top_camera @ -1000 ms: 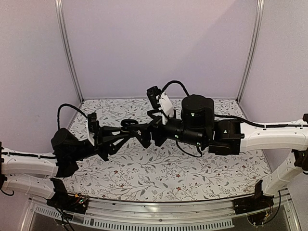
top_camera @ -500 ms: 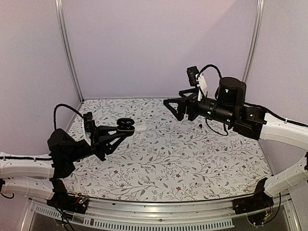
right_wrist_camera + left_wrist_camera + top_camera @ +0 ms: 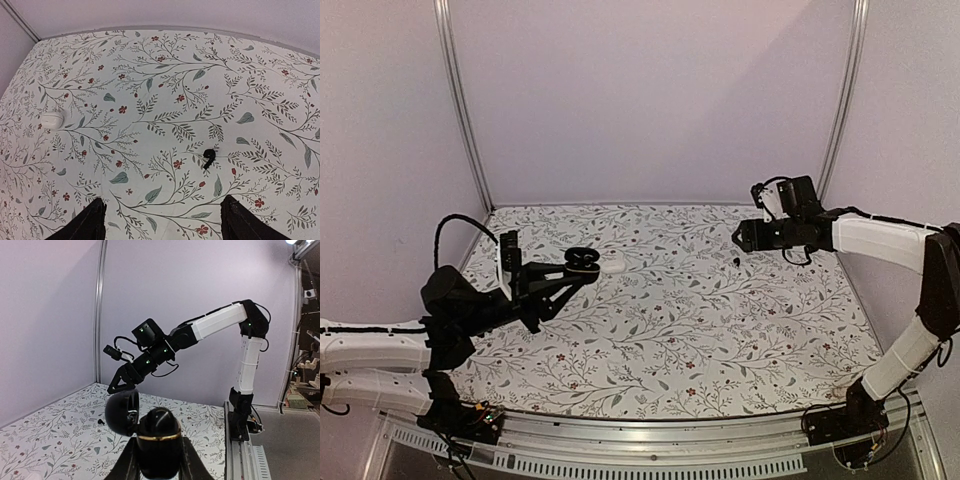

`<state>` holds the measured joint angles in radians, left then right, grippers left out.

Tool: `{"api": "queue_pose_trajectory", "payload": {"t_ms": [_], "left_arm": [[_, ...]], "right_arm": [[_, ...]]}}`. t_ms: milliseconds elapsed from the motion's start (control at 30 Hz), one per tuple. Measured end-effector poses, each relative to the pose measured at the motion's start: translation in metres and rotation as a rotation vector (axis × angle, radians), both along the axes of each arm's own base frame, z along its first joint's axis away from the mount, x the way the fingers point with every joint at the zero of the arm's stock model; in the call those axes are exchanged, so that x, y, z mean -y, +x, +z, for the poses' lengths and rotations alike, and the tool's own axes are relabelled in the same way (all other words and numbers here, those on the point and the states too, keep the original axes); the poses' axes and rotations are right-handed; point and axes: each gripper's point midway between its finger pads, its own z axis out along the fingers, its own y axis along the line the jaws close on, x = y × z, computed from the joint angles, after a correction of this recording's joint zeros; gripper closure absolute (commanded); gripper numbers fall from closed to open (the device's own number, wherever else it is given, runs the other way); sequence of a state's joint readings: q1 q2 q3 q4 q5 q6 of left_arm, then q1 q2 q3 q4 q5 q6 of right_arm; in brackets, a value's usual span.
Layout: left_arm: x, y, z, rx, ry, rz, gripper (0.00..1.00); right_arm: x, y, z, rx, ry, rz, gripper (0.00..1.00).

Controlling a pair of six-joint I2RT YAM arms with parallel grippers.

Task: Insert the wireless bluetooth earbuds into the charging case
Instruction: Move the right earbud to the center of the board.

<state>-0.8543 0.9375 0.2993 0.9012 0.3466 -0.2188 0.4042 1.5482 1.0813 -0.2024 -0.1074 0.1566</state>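
While your left tool (image 3: 159, 460) is clamped shut on the black charging case (image 3: 159, 435), it holds the case upright above the bench (image 3: 650, 340). The hinged lid (image 3: 121, 412) is swung open toward that tool's left. You cannot tell from these views whether the open case has an earbud seated in it.

Your right tool (image 3: 163, 200) hangs over the far right part of the bench, fingers spread wide with nothing between them. One earbud (image 3: 208, 158), a tiny dark piece, lies on the bench just ahead of the right tool, nearer its right finger, and apart from both fingers. Between the fingers and the earbud, the right wrist view shows only the printed leaves and flowers of the bench cover.

A white pebble-shaped case (image 3: 52, 120) rests on the bench well off to the right tool's left. In the top view it sits just beyond the tip of your left tool, beside the held black case. Lilac walls (image 3: 650, 100) and metal corner posts (image 3: 460, 110) close in the bench behind both tools.
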Motion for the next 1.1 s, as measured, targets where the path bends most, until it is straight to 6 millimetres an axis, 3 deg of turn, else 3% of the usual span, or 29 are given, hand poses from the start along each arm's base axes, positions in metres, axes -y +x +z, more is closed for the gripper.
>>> {"api": "queue_pose_trajectory", "payload": {"t_ms": [67,167,400,633,833,1100], "left_arm": [[0.0,0.001,-0.001,-0.003,0.003,0.002,1.0],[-0.001,0.002,-0.001,-0.006,0.003,0.005,1.0],[-0.002,0.003,-0.001,-0.007,0.003,0.008,1.0],[-0.003,0.002,0.001,-0.002,-0.001,0.009,1.0],[-0.004,0.001,0.003,0.003,-0.007,0.009,1.0],[-0.004,0.001,0.003,0.003,-0.006,0.009,1.0]], "right_arm": [[0.01,0.007,-0.021,-0.058,-0.043,-0.018,0.27],[0.009,0.024,-0.044,-0.113,-0.109,-0.014,0.31],[0.009,0.055,-0.078,-0.17,-0.231,-0.009,0.36],[0.019,0.073,-0.103,-0.215,-0.292,-0.016,0.43],[0.035,0.076,-0.131,-0.28,-0.329,-0.019,0.48],[0.039,0.074,-0.148,-0.318,-0.34,0.015,0.53]]}}
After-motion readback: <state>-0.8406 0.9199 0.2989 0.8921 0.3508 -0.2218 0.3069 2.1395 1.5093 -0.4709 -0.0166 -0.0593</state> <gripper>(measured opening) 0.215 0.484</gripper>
